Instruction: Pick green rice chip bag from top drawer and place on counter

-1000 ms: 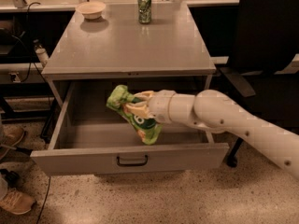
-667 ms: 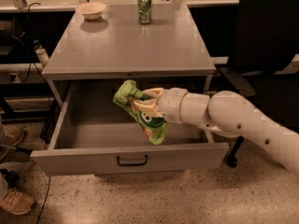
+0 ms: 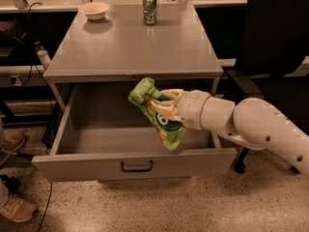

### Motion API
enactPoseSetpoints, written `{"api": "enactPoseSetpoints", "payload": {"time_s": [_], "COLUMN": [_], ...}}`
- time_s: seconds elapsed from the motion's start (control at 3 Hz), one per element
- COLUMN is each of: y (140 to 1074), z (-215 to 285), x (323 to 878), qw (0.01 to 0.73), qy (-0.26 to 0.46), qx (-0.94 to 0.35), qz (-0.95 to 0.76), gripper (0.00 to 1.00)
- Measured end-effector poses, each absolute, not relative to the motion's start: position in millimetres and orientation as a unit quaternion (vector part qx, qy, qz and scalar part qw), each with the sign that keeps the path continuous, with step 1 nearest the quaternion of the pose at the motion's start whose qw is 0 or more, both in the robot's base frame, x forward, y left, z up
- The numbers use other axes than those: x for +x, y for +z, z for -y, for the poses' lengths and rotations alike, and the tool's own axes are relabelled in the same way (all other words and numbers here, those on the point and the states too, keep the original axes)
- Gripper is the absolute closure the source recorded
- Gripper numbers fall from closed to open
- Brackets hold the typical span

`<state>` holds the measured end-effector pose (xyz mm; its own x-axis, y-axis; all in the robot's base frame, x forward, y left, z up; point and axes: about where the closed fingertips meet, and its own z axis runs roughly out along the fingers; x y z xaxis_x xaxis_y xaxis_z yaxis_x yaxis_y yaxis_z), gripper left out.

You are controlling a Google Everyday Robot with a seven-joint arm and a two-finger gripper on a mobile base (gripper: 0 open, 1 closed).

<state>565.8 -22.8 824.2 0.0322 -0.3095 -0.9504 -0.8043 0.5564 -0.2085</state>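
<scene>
The green rice chip bag [image 3: 159,114] is a crinkly light-green pouch held in the air over the open top drawer [image 3: 135,164]. Its upper end reaches about the height of the counter's front edge. My gripper [image 3: 161,105] comes in from the right on a white arm and is shut on the bag's upper part. The drawer is pulled far out and its visible floor is bare. The grey counter [image 3: 133,42] lies above and behind the bag.
A green soda can [image 3: 149,8] and a pale bowl [image 3: 94,9] stand at the back of the counter. A black office chair [image 3: 275,52] is at the right. Shoes [image 3: 14,208] and cables lie on the floor at the left.
My gripper has lifted the bag a little higher over the drawer and a little to the right; the bag's upper end is now at the counter's front edge height.
</scene>
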Motion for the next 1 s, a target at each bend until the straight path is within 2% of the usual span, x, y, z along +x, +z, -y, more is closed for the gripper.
{"api": "enactPoseSetpoints", "payload": {"time_s": [0.33, 1.0], "y": [823.4, 872.9], "z": [19.3, 55.5], "x": [569.1, 629.8], "qw": [0.580, 0.632], "qy": [0.209, 0.126], "qx": [-0.419, -0.378], "qz": [-0.667, -0.665], "gripper": [1.00, 1.00]}}
